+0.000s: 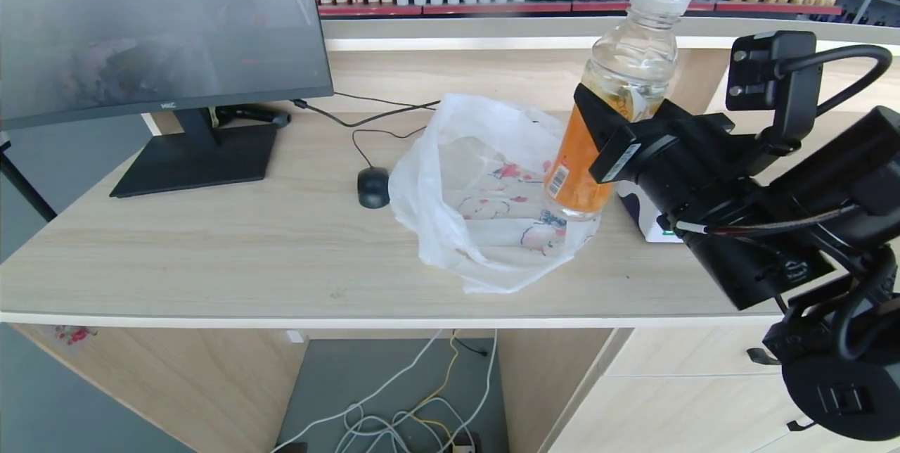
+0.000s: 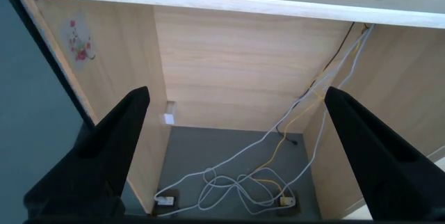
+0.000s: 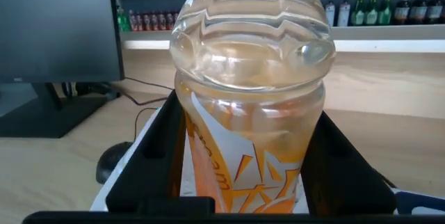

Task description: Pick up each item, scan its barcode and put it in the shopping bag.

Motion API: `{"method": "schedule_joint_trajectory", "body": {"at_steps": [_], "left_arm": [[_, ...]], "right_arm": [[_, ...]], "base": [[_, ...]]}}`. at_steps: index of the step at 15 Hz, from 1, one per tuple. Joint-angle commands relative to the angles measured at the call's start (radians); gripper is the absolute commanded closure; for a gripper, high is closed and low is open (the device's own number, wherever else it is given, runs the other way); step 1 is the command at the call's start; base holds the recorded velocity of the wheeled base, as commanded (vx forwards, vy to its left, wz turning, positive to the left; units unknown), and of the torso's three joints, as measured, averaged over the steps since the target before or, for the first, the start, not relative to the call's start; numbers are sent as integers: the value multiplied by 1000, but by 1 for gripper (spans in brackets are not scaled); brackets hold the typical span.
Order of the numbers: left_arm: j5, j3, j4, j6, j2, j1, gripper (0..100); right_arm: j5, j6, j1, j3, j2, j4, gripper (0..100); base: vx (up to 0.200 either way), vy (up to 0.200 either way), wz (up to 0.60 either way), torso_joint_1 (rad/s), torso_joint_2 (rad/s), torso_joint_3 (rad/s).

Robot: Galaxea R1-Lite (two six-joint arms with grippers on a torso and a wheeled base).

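A clear bottle with an orange label and a white cap is held upright above the right side of the white shopping bag. My right gripper is shut on the bottle around its middle; a barcode on the label faces the camera low on its side. The bag lies open on the wooden counter, printed with red and blue patterns. My left gripper hangs open below the counter's edge, with nothing between its fingers.
A monitor on a black stand fills the back left. A black mouse and its cable lie left of the bag. A white box sits behind my right arm. Loose cables lie on the floor under the counter.
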Motion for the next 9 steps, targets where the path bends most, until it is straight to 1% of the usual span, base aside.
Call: {"method": "schedule_joint_trajectory", "body": {"at_steps": [1, 6, 9], "left_arm": [[0, 0, 0, 1, 0, 0, 0], [0, 0, 0, 1, 0, 0, 0], [0, 0, 0, 1, 0, 0, 0]], "right_arm": [[3, -2, 11, -2, 9, 5, 100], [4, 0, 13, -68, 26, 72, 100], [4, 0, 11, -141, 52, 157, 100]], "base": [[0, 0, 0, 0, 0, 0], [0, 0, 0, 0, 0, 0], [0, 0, 0, 0, 0, 0]]}}
